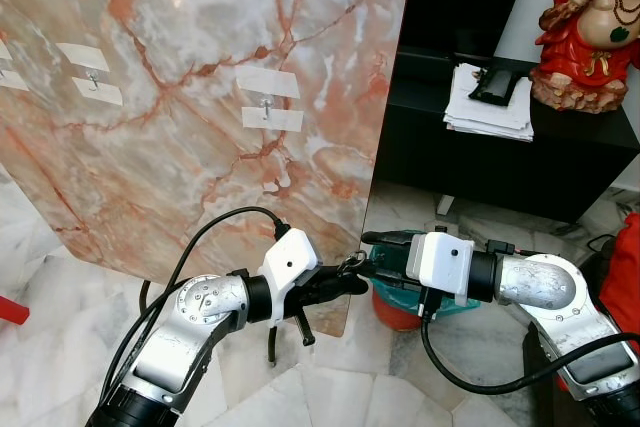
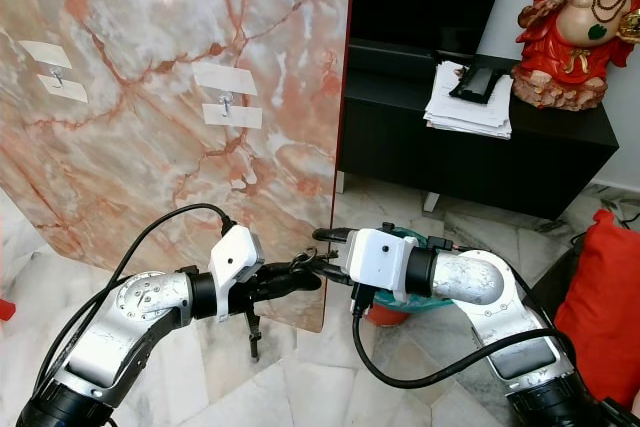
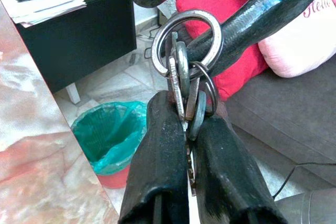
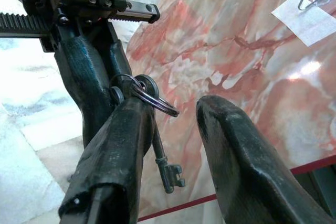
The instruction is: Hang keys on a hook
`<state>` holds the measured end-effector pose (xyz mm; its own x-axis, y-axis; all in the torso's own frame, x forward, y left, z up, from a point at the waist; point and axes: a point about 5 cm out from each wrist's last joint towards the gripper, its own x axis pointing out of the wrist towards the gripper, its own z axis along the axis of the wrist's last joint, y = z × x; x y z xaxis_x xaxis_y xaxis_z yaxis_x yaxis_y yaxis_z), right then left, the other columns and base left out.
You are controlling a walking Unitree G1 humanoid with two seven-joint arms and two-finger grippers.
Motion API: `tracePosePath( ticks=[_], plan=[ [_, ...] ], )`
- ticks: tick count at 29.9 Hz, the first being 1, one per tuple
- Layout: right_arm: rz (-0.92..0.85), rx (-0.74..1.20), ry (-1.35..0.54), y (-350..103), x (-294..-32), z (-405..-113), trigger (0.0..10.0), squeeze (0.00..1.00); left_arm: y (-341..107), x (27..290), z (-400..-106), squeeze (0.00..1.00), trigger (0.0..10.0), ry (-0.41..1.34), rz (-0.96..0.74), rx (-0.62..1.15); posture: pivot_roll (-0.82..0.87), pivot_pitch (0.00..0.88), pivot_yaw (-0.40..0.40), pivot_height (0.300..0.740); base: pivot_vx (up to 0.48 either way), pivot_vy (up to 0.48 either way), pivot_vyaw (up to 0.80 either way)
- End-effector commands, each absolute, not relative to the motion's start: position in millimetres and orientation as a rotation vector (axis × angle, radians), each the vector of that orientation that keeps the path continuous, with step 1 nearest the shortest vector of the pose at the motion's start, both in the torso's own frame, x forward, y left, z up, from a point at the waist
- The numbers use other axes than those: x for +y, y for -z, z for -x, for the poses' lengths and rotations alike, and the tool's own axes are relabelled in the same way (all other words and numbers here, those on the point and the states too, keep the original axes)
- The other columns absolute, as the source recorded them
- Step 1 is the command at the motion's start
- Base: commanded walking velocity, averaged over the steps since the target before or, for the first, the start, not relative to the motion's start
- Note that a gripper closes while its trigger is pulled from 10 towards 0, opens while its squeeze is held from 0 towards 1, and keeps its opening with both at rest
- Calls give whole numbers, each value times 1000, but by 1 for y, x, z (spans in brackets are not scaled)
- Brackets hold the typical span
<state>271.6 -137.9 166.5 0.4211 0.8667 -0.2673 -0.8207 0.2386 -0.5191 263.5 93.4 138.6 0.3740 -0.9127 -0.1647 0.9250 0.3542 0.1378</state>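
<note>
The keys (image 3: 185, 90) are held low and near, in front of the robot, at the spot where the two grippers meet. The left gripper (image 3: 185, 129) is pressed together on the key blades, as is plain in the left wrist view, with the ring (image 3: 186, 43) standing clear above its fingertips. The right gripper (image 4: 181, 108) is spread; one of its fingers (image 3: 252, 22) is close beside the ring, and the other stands apart to the side. One long key (image 4: 164, 161) is seen dangling below the bunch in the right wrist view. A hand-over from left to right is judged to be under way, though it cannot be told which way it is meant to go.

The hanging itself is not yet done. Beyond the grippers a marble slab (image 1: 200, 97) is leaned upright, and on it a hook (image 1: 267, 105) is fixed with white tape, well above and beyond the keys. A second hook (image 1: 92, 78) is taped further left. Both hooks are bare. What is left is judged to be the settling of the grasp, the lifting of the ring to a hook and its release there.

To the right, a green-lined bin (image 3: 107, 135) is stood on the floor, and further off a black cabinet (image 1: 560, 162) carries papers (image 1: 490, 102) and a red figurine (image 1: 590, 27).

Of writing, only a partial word, seemingly "Hello", is made out on a pink cushion (image 3: 294, 40) in the left wrist view; no brand is readable.
</note>
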Motion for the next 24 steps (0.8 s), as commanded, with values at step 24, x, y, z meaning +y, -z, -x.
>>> tracePosePath(
  ticks=[24],
  plan=[
    [888, -105, -1181, -158, -140, -274, 10000, 0, -131, 92, -259, 0, 10000, 1222, -206, 117, -3, 73, 4, 740, 0, 0, 0]
  ],
)
